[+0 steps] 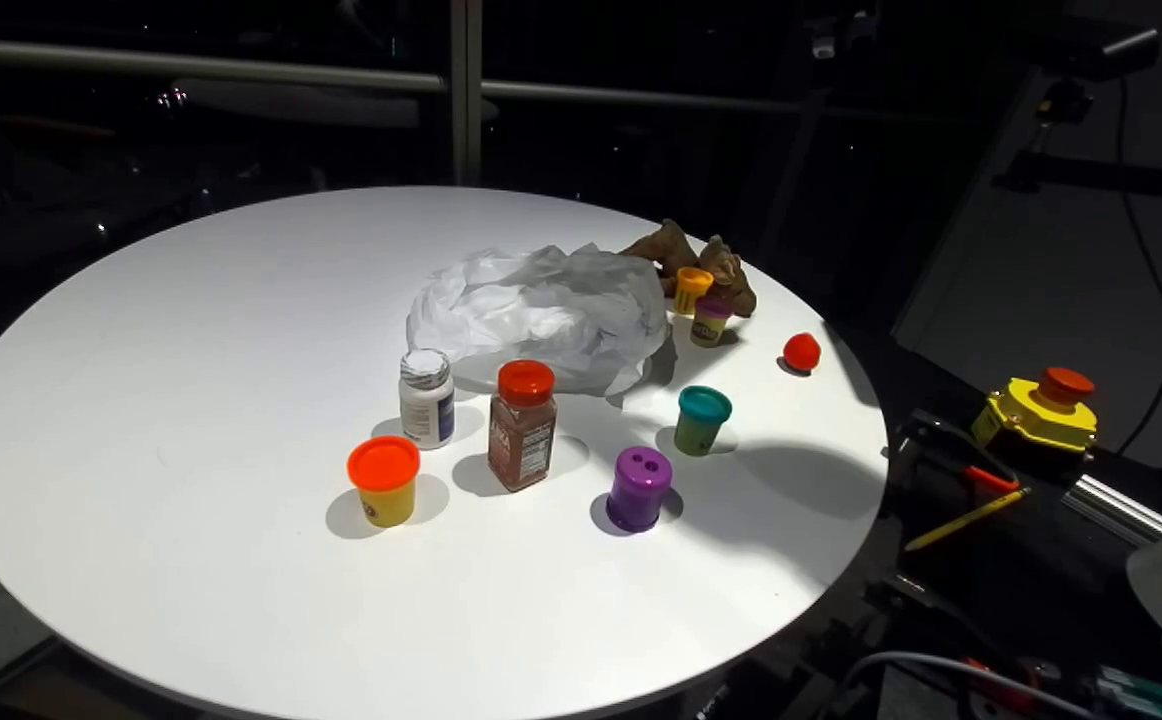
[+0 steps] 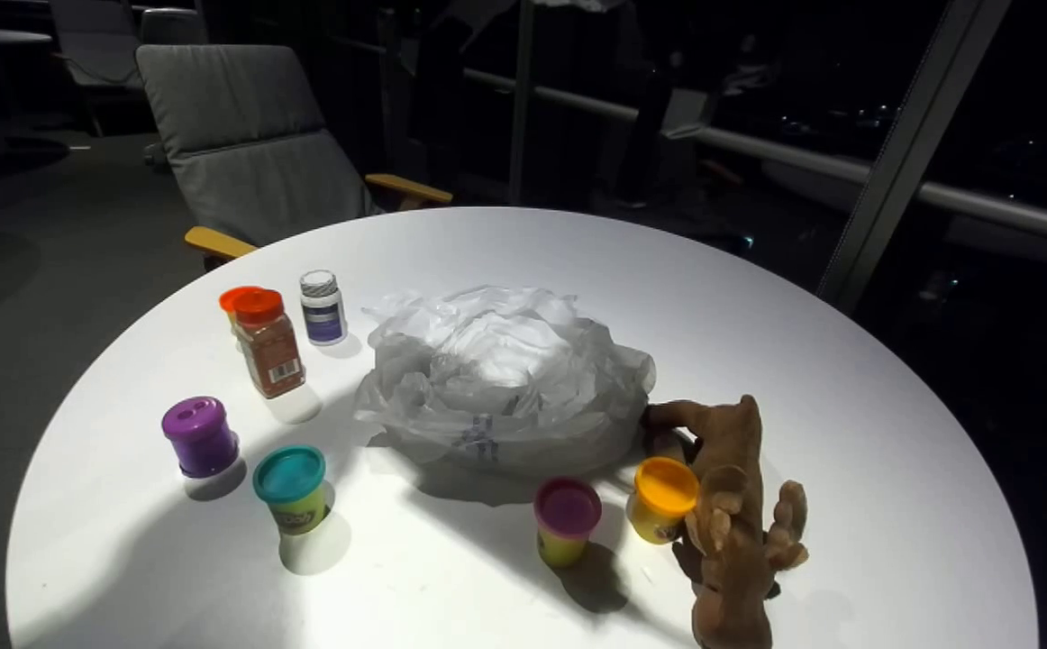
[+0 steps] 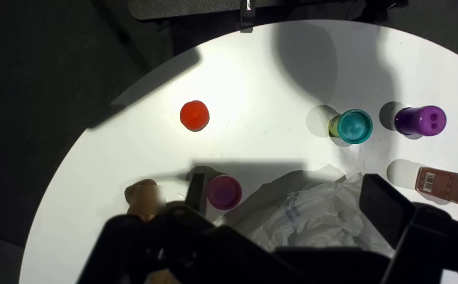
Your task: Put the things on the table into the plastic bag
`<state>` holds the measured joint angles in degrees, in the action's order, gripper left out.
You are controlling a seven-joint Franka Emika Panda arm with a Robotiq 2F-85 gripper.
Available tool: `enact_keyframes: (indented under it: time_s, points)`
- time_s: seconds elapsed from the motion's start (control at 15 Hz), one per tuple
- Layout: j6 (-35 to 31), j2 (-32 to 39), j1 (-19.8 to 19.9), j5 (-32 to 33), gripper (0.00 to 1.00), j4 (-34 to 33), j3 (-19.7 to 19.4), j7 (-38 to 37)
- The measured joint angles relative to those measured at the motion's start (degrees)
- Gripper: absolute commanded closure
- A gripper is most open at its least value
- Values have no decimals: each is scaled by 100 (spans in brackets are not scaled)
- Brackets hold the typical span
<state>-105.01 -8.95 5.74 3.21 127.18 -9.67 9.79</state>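
The fingers (image 3: 384, 211) loom closest in the wrist view, spread wide and holding nothing. Past them, on the desk (image 1: 201, 400), the plastic bag (image 2: 501, 383) sits crumpled; its film looks light and limp, likely to shift if brushed. Near it stands the red-capped jar (image 1: 522, 430), probably the heaviest with its brown contents; take it across the flat sides. The white bottle (image 1: 427, 405) and teal-lidded tub (image 1: 703, 422) seem stiff and slick, best gripped on the body below the top. The brown plush toy (image 2: 742, 532), lying beside the bag, should squash, so pinch its torso.
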Motion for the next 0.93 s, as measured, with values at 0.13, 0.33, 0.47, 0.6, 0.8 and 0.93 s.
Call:
enact_keyframes:
  time_s: [0.13,0.33,0.47,0.6,0.8,0.93]
  points:
    - [0,0,0,0,0,0,0,0]
    - [-10,8,0,0,0,7,1,-26]
    - [-148,85,0,0,0,61,15,-142]
    - [-395,270,0,0,0,140,40,-291]
    - [-850,675,0,0,0,269,61,-436]
    - [-1162,969,2,-2,0,346,59,-521]
